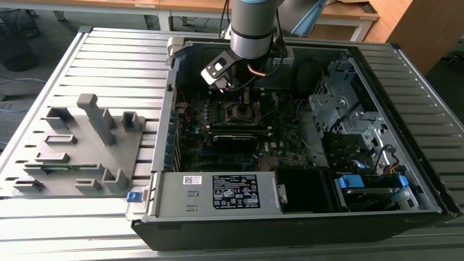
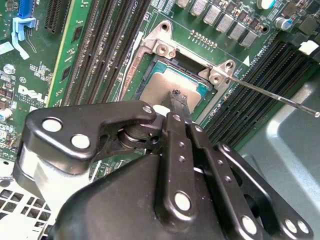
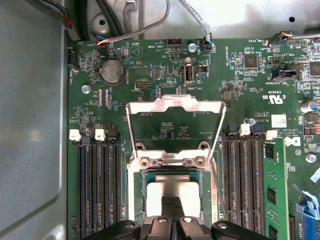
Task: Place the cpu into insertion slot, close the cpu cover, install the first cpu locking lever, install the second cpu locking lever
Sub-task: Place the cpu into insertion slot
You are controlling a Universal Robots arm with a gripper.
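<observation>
cpu (image 3: 172, 187) is down in the insertion slot (image 3: 140, 196), fingers (image 3: 167, 210) pressed together on top of it. cpu cover (image 3: 174, 106) still flipped up, levers (image 2: 272, 93) look unlatched.

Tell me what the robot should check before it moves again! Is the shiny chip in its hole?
1. The cpu lies in the insertion slot: ok, it sits inside the silver rim.
2. The cpu lies flat all round: cannot tell, the gripper hides part of it.
3. The cpu cover is shut: not ok, it stands flipped open behind the slot.
4. The locking lever is latched: not ok, it sticks out free.
5. The gripper is off the cpu: cannot tell, its shut tips are right over the chip.
</observation>
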